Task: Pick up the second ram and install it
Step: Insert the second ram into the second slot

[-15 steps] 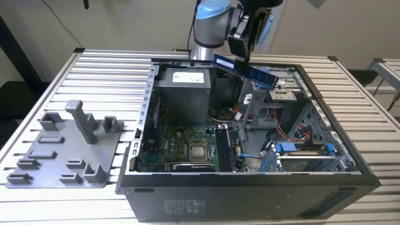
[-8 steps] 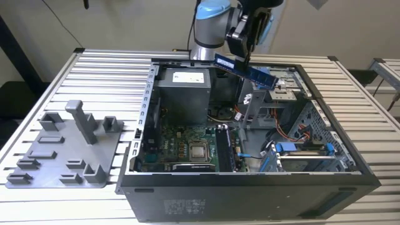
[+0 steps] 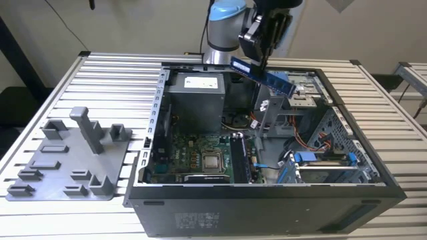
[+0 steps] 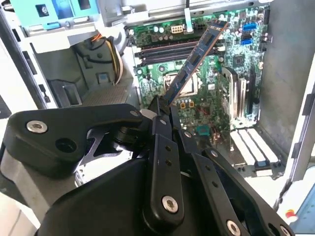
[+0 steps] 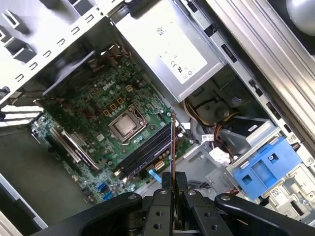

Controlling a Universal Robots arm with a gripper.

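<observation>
While gripper (image 3: 257, 64) clamps it near the middle, second ram (image 3: 265, 76) hangs tilted over open case (image 3: 267, 210) by PSU (image 3: 197, 95) | clear of motherboard (image 3: 193, 155) | long edge faces mem slots (image 5: 145, 153), prob. for straight entry | not yet seated

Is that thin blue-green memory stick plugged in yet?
Out: the black gripper holds the memory stick tilted above the open computer case.

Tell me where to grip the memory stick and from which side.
Pinch the memory stick across its two flat faces, coming from above, as the gripper does: it is thin, and the lower edge should stay free for the motherboard slots.
</observation>
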